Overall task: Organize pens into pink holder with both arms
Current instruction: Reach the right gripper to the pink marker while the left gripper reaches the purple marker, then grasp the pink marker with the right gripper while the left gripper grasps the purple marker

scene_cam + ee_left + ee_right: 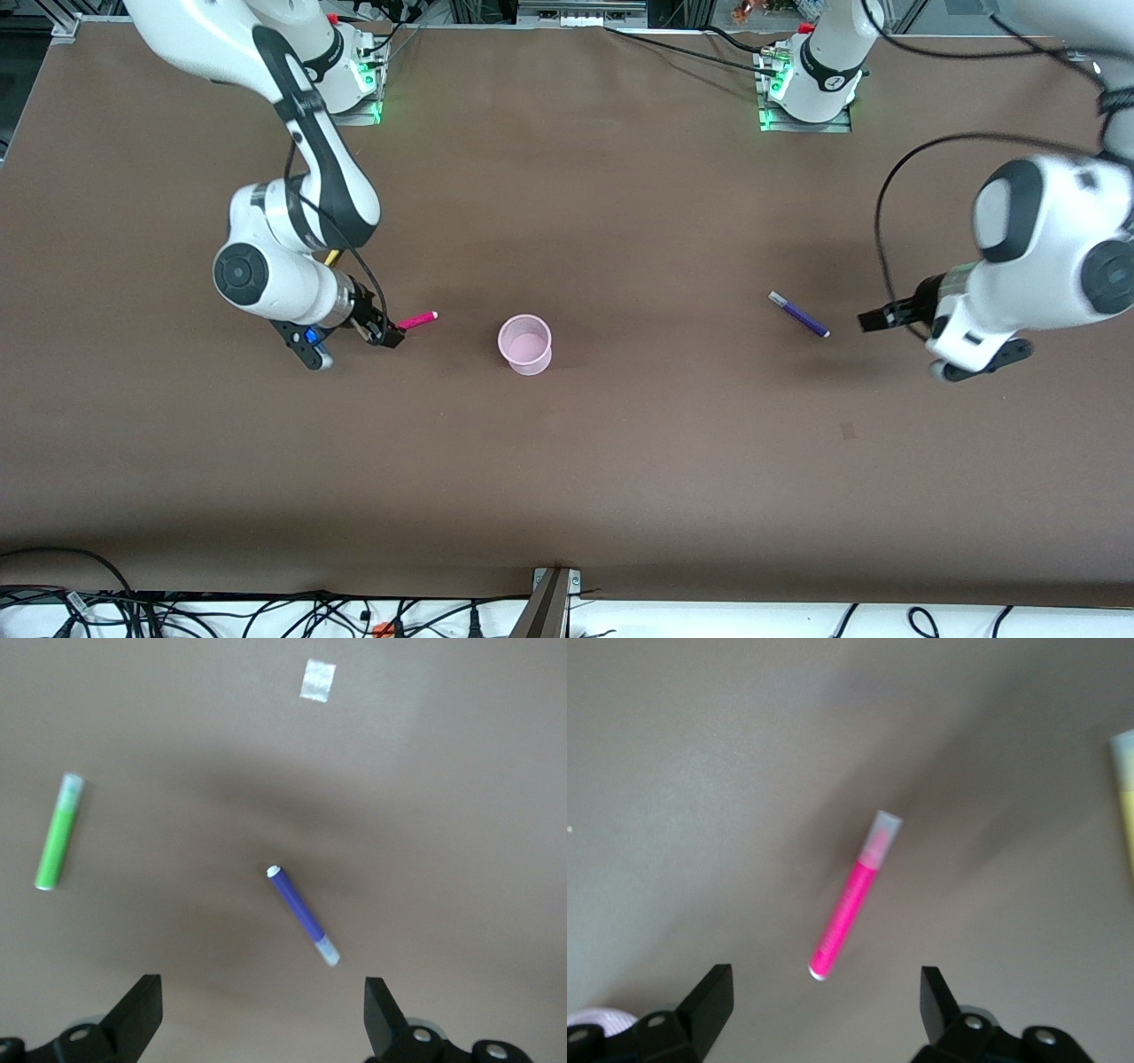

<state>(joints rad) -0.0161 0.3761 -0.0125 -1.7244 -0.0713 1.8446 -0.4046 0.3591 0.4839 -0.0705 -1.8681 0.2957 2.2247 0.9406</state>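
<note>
Two spread pincers: only left pincer (257, 1014) view shows green pen (58, 832).

No legible text, label, brand or number in any view. Left arm's base collar (830, 81) carries a small white mark on its black band — too small to read. Magenta pen (852, 900) shows faint print along its barrel — blurred, cannot be made out. Purple pen (302, 913), green pen (59, 832) and pink holder (525, 345): no readable marking. Pale tape patch (318, 680) on the table: blank.
</note>
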